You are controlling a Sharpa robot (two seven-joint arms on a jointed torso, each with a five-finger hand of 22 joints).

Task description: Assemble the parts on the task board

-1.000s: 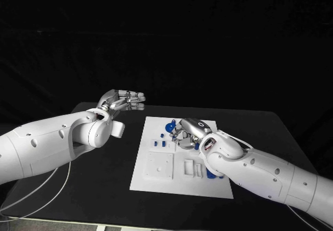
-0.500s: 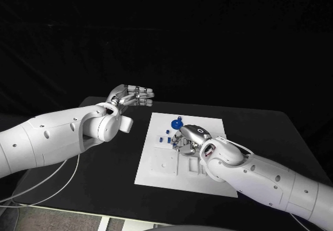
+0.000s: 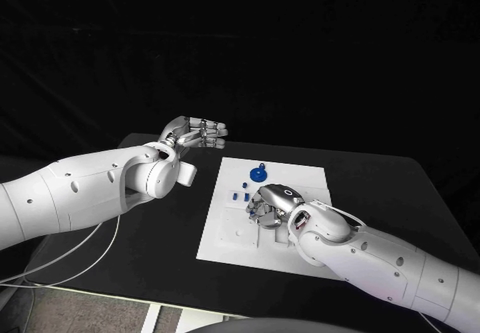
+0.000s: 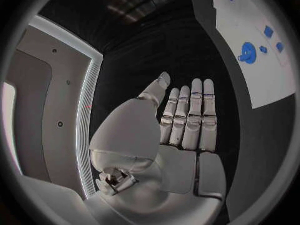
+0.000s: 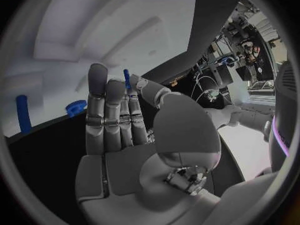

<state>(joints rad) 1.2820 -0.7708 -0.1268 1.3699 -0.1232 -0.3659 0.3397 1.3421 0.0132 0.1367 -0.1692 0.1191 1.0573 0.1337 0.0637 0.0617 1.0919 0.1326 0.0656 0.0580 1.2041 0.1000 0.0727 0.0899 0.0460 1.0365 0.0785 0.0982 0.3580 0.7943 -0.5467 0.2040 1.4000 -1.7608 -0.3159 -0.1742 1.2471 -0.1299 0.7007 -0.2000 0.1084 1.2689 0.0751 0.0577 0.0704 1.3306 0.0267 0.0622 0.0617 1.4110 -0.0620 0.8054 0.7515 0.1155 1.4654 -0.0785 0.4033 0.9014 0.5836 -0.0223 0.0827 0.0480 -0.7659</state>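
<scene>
Lab: black-draped robot test table (image 3: 400,187)

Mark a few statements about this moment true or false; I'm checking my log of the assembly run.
1. The left hand is raised beside the task board, not over it. True.
2. The left hand holds a blue part. False: its fingers are straight and hold nothing.
3. The right hand is over the task board. True.
4. The round blue part lies on the black table. False: it sits on the task board, beyond the right hand.
</scene>
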